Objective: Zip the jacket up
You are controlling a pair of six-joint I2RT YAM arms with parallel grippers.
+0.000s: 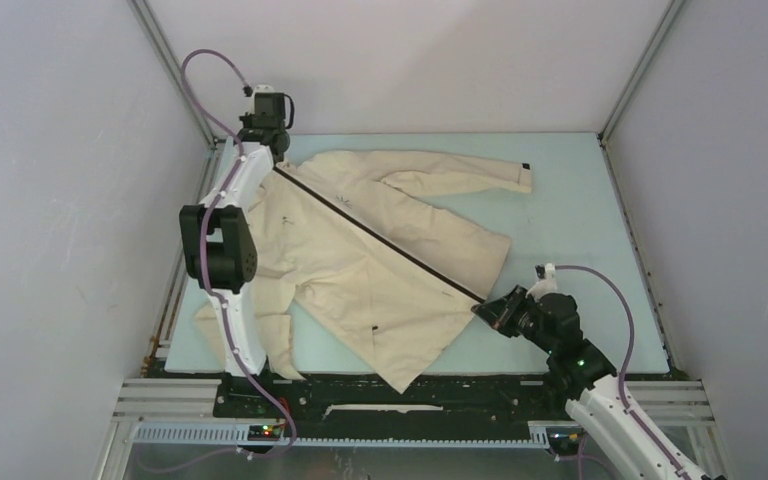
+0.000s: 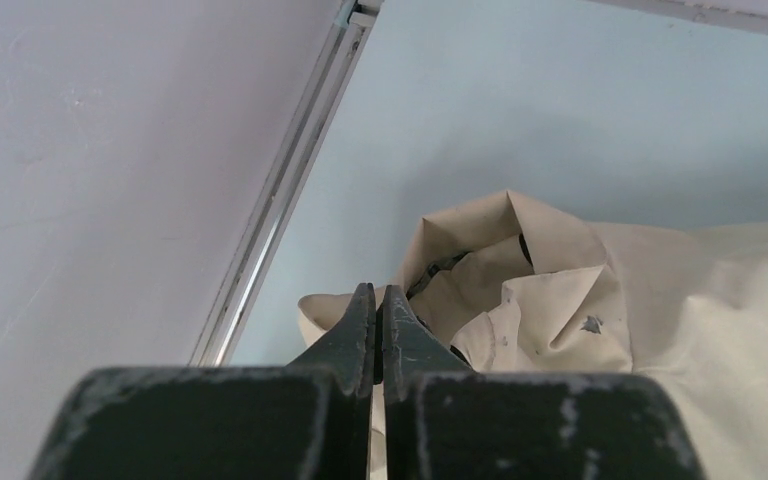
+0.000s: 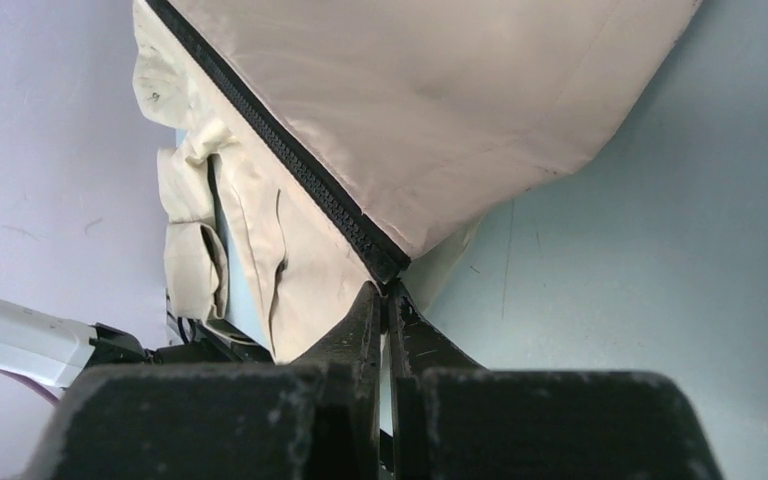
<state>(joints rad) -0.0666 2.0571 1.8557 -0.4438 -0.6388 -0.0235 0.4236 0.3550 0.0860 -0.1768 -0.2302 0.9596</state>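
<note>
The beige jacket (image 1: pixel 360 260) lies spread on the pale blue table (image 1: pixel 580 200). Its dark zipper (image 1: pixel 380 235) runs diagonally from the collar at the far left to the hem at the near right, and it looks closed along that whole line. My left gripper (image 1: pixel 273 158) is at the collar end. In the left wrist view it (image 2: pixel 378 290) is shut, with a thin dark piece of the zipper between its fingers and crumpled collar fabric (image 2: pixel 520 270) just beyond. My right gripper (image 1: pixel 482 308) is shut on the hem at the zipper's bottom end (image 3: pixel 388 290), with the zipper (image 3: pixel 290 160) stretched away from it.
White enclosure walls with aluminium posts (image 1: pixel 175 70) stand close on the left, back and right. One sleeve (image 1: pixel 460 178) reaches toward the back right, and the other (image 1: pixel 260 330) is bunched under the left arm. A dark rail (image 1: pixel 380 390) runs along the near table edge.
</note>
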